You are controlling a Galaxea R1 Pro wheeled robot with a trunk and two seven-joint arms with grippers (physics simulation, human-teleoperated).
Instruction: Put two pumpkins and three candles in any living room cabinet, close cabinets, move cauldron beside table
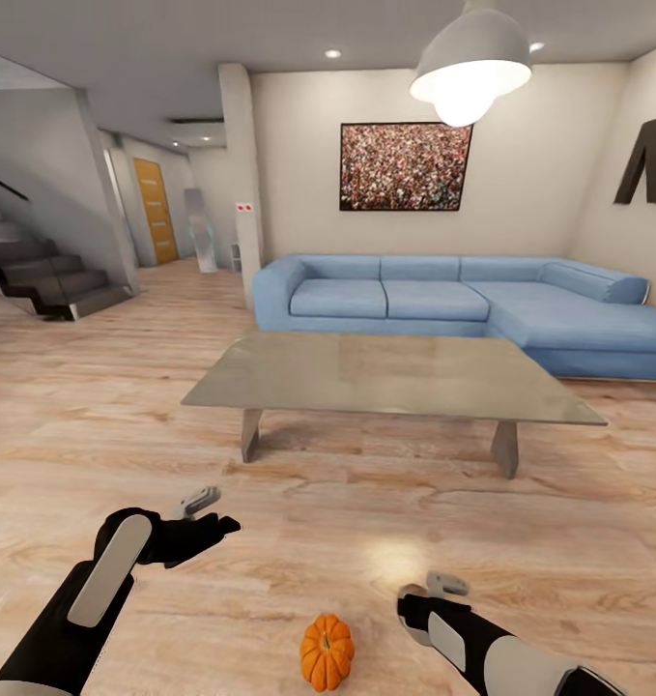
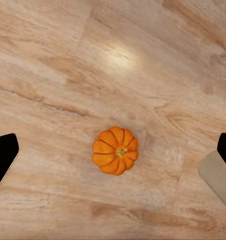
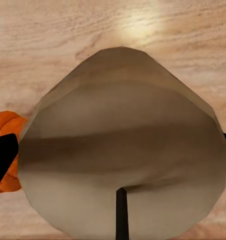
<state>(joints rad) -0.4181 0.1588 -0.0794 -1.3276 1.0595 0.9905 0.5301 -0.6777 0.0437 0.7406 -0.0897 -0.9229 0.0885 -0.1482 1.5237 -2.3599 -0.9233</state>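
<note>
Nearest us, a pumpkin (image 1: 327,652) sits upright on the wood floor (image 1: 125,416) between our two arms, just beside the right end effector (image 1: 434,597). In the right wrist view a candle (image 3: 123,145), pale top facing the camera with a dark wick, sits between that end effector's fingers, which appear closed on it, with the pumpkin (image 3: 10,150) peeking from behind. The left end effector (image 1: 207,512) hangs above the floor, spread wide and holding nothing; its wrist view looks straight down on the pumpkin (image 2: 115,150), well apart from both fingertips. Beyond stand the coffee table (image 1: 385,377) and a blue sofa (image 1: 463,300).
</note>
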